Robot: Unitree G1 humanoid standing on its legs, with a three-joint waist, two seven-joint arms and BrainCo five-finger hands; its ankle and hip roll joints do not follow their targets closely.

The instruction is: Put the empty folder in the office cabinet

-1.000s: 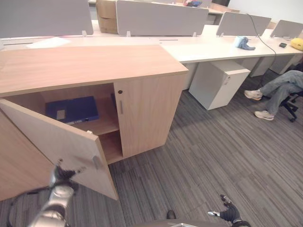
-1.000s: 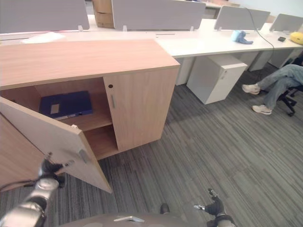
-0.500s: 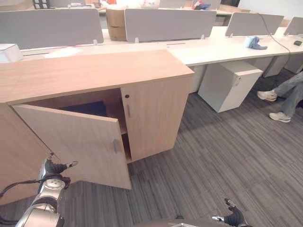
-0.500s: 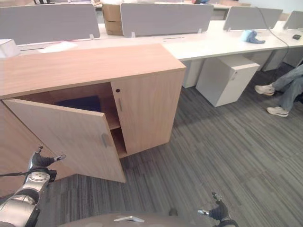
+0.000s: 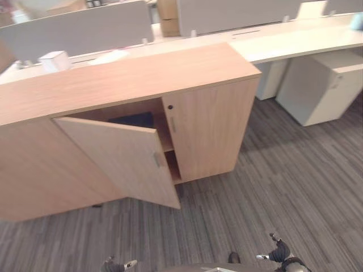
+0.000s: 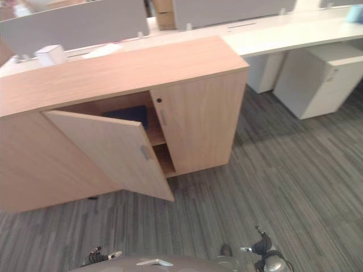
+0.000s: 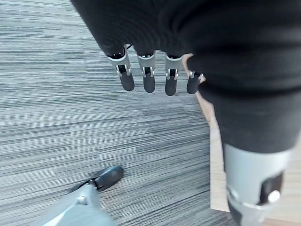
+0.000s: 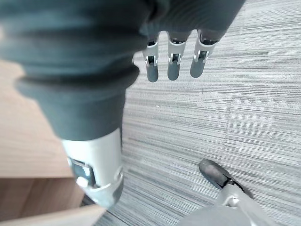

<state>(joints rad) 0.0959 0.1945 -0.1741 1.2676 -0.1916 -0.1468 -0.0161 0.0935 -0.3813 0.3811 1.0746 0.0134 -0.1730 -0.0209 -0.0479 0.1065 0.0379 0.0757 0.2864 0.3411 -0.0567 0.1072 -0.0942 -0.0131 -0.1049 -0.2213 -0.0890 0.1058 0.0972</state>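
Observation:
A dark blue folder (image 5: 133, 119) lies on the upper shelf inside the wooden office cabinet (image 5: 130, 79), mostly hidden behind the left door (image 5: 122, 158). That door stands ajar, swung partway out over the carpet, its small handle (image 5: 157, 159) facing me. The right door (image 5: 207, 127) is closed. My left hand (image 5: 113, 264) hangs low near my body, well clear of the door, with straight fingers (image 7: 148, 80) over the carpet and nothing in them. My right hand (image 5: 279, 253) hangs at my other side, its fingers (image 8: 173, 66) straight and empty too.
Behind the cabinet runs a long white desk (image 5: 295, 39) with grey partition screens (image 5: 85, 31), a small white box (image 5: 54, 59) and a cardboard box (image 5: 166, 8). A white drawer pedestal (image 5: 317, 85) stands at the right. Grey striped carpet (image 5: 255, 192) lies in front.
The camera has turned left. The cabinet door has swung further toward shut, hiding more of the folder. My left hand has left the door and dropped to my side.

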